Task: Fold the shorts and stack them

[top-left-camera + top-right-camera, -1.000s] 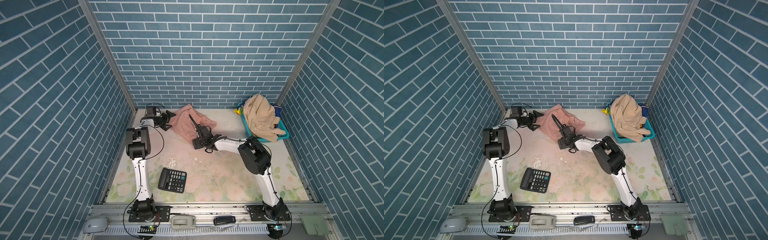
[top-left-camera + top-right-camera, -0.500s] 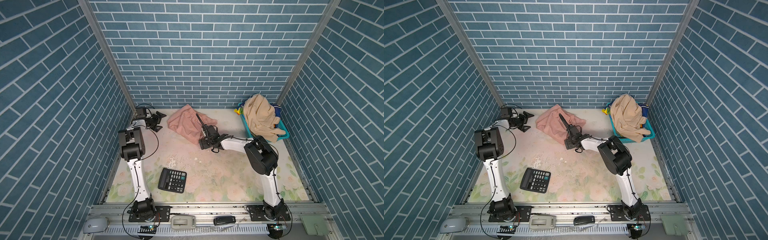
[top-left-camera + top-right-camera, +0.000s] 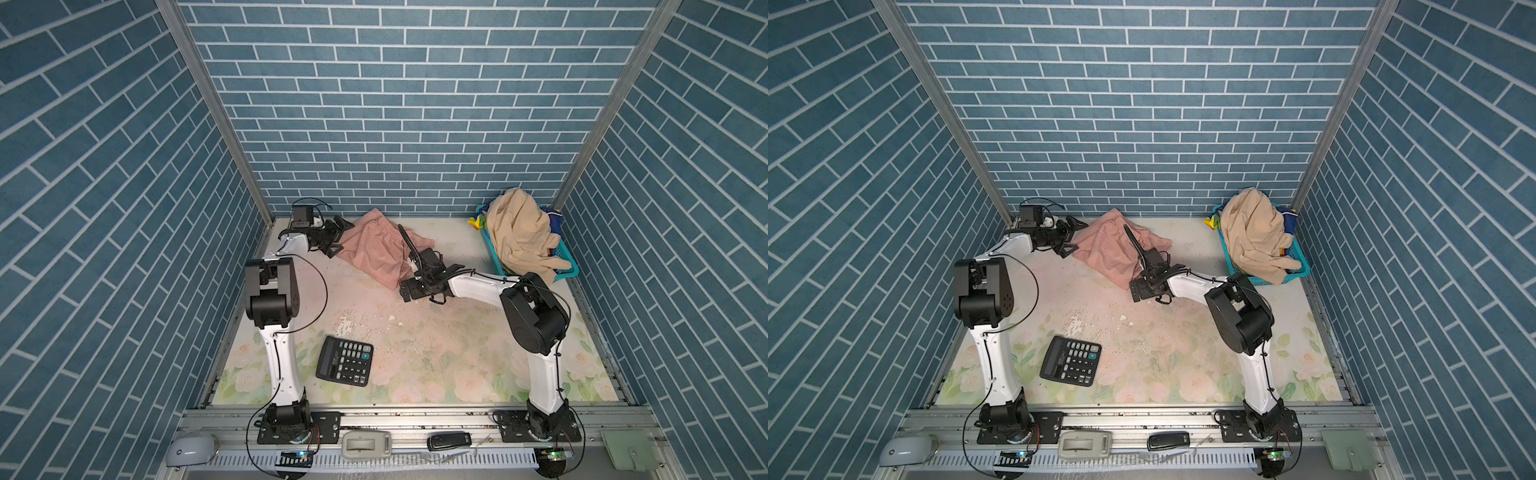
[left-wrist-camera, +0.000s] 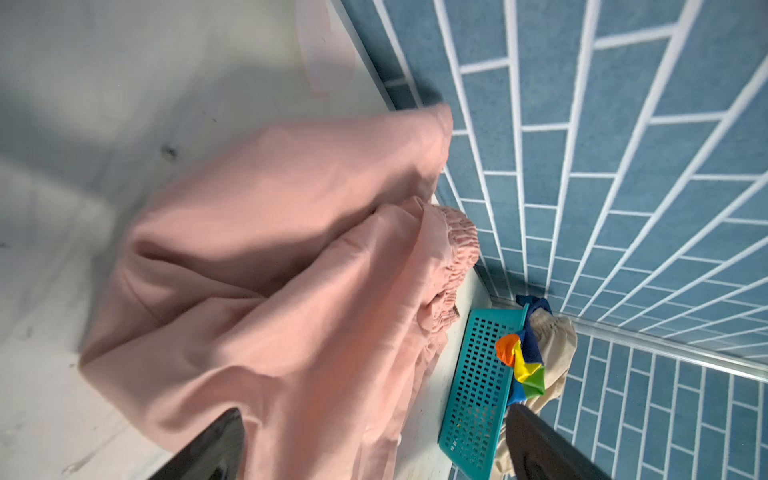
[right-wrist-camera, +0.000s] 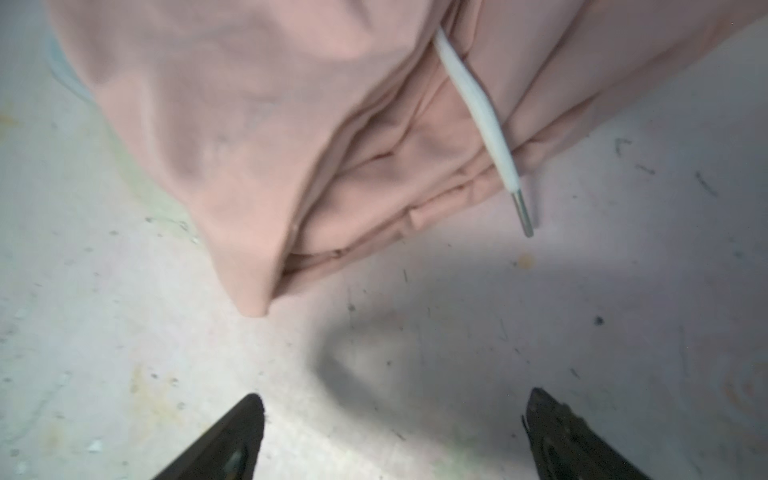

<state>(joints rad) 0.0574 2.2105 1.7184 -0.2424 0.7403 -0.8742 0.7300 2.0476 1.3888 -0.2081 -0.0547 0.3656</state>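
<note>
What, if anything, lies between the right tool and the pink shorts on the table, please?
Nothing visible does. The right tool stands open just short of the pink shorts, with only bare table between it and the cloth's near corner. The white drawstring lies off to one side.

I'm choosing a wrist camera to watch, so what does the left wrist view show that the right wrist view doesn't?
Left wrist only: the teal basket with the rainbow shorts and beige shorts spilling over its rim, the brick wall, the gathered waistband. Right wrist only: the white drawstring with its metal tip. Both: the pink shorts, the table, and an open gripper, the left gripper and right gripper respectively.
</note>
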